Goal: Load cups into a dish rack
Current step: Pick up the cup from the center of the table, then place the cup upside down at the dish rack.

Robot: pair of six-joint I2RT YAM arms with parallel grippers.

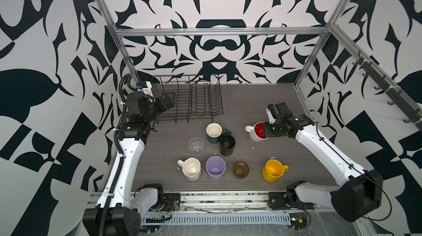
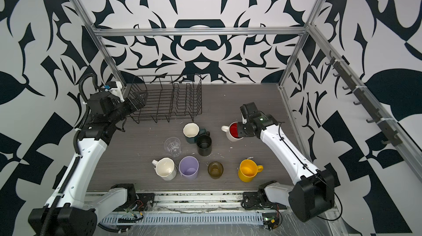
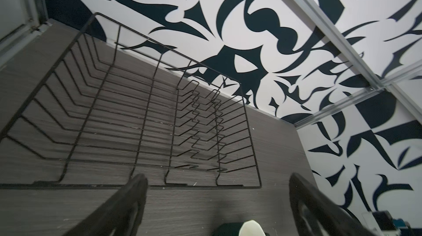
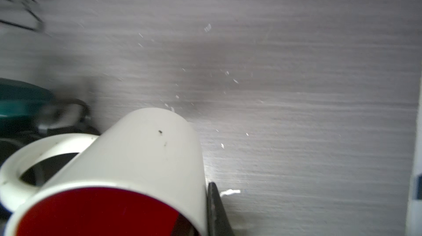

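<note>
The right hand [image 1: 262, 130] is pressed together on the rim of the white mug with the red inside [image 1: 255, 135], pinching its wall. In the right wrist view one dark finger [image 4: 217, 212] lies against the outside of the mug, which hangs tilted, its handle on the side away from the arm. Whether its base touches the desk cannot be told. The left hand [image 1: 169, 102] is spread wide with nothing between its fingers, just at the edge of the black wire dish rack [image 1: 201, 100]. The rack's upright dividers stand at the end far from that hand.

The desk [image 1: 251, 100] is grey-brown woodgrain, dotted with small white flecks [image 4: 207, 27] around the right hand. Between the two hands and nearer the arm bases, seven cups stand upright on it, outside the rack:
- dark-green faceted mug [image 1: 213, 133], with the black mug [image 1: 227, 145] just beside it
- clear glass [image 1: 196, 147]
- cream faceted mug [image 1: 191, 168]
- lilac tumbler [image 1: 215, 168]
- amber glass [image 1: 241, 170]
- yellow mug [image 1: 272, 169]

Walls [image 1: 45, 40] in a bold black-and-white pattern close in the desk. An aluminium frame [image 1: 219, 32] runs across them, and a row of dark hooks [image 1: 388, 86] is mounted well beyond the right hand.
</note>
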